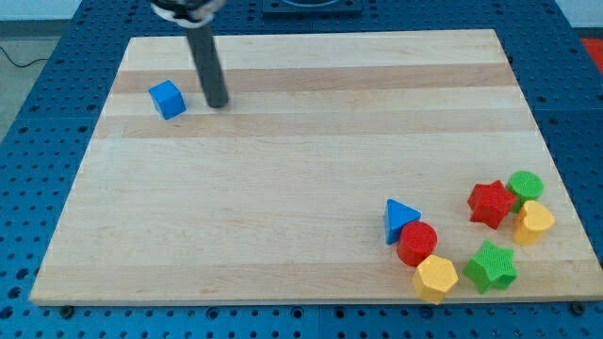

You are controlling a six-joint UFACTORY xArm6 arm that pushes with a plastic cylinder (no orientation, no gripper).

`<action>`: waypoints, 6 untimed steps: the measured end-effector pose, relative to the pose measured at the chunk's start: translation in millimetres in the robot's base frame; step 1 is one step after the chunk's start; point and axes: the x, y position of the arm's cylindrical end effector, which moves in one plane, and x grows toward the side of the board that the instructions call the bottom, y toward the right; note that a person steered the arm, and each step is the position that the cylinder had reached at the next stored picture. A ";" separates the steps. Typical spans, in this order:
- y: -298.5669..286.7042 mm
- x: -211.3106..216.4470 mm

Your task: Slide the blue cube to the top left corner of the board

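Blue cube [167, 99] sits near the top left of the bench [301, 169], just to the view's left of my tip [218, 103], with a narrow strip of bare wood between the two, so I judge them apart and not touching. There is no hand on this arm, only the dark rod, so nothing opens or closes and nothing is held; the tip can only shove. The cube is already close to the corner but short of it: bare wood shows above it and to its left. I judge the task to be in its last step, the final nudge. The next move calls for bringing the tip round to the cube's lower right side, then pushing up and to the view's left along a line through the cube's middle, so it does not spin off sideways. A short, slow stroke should do, since too long a push could send it over the bench edge. Far from my tip, toward the view's bottom right, lies a cluster of other blocks, well clear of this work.
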 end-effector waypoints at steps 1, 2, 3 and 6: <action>-11.8 23.9; -63.7 23.7; -97.0 3.0; -103.2 -67.9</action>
